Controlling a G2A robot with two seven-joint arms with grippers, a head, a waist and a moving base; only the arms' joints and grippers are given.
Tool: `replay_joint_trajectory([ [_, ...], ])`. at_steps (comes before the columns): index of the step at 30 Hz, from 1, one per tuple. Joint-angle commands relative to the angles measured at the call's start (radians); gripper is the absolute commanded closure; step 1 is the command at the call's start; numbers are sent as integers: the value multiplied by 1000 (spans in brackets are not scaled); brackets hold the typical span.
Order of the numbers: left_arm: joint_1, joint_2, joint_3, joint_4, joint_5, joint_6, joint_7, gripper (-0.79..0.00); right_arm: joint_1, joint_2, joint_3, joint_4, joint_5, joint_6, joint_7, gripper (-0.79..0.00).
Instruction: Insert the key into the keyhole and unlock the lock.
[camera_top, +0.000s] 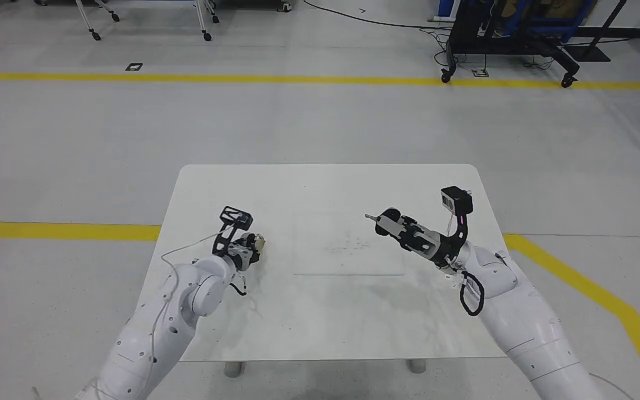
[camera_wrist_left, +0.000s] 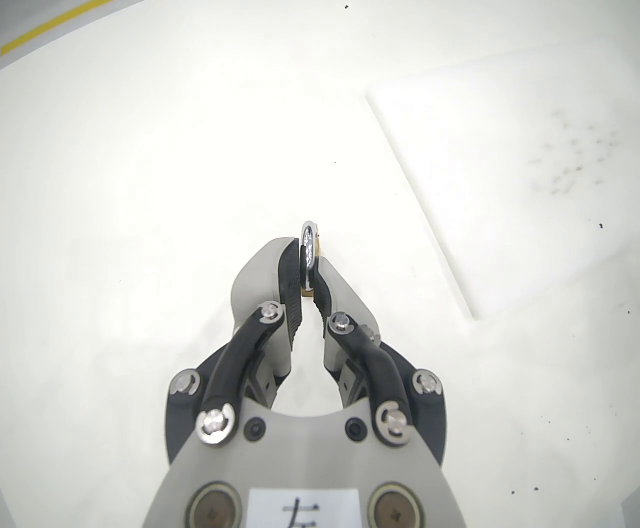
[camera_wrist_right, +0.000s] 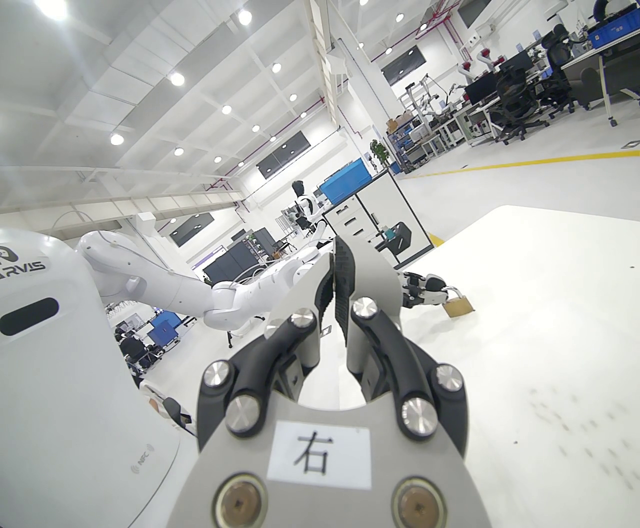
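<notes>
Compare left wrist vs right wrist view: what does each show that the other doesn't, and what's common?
Left wrist, not right: padlock shackle edge-on, pinched in the left gripper; a thin sheet edge on the white table.
Right wrist, not left: the lock's brass body whole, side-on; the right gripper, fingers shut; the lab room behind.
Both: the left gripper holding the padlock, the white table, dark speckles on it.

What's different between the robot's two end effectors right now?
The left end effector clamps the padlock by its shackle and points down at the table. The right end effector pinches a thin metal tip, seemingly the key, and points across the table toward the padlock. Both are shut.
</notes>
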Motion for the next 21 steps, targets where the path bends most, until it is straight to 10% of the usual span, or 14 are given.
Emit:
replay_joint_trajectory([
  [1,-3,-2,0,-3,2,2,-12,0,0,0,0,0,0,0,0,0],
  [8,-2,-7,-5,-8,14,0,-15,-419,0,0,0,0,0,0,0,0],
  [19,-11,-17,-7,0,5,-17,-17,-262,0,0,0,0,0,0,0,0],
  [21,-14,-20,-6,5,5,-21,-13,-58,0,0,0,0,0,0,0,0],
])
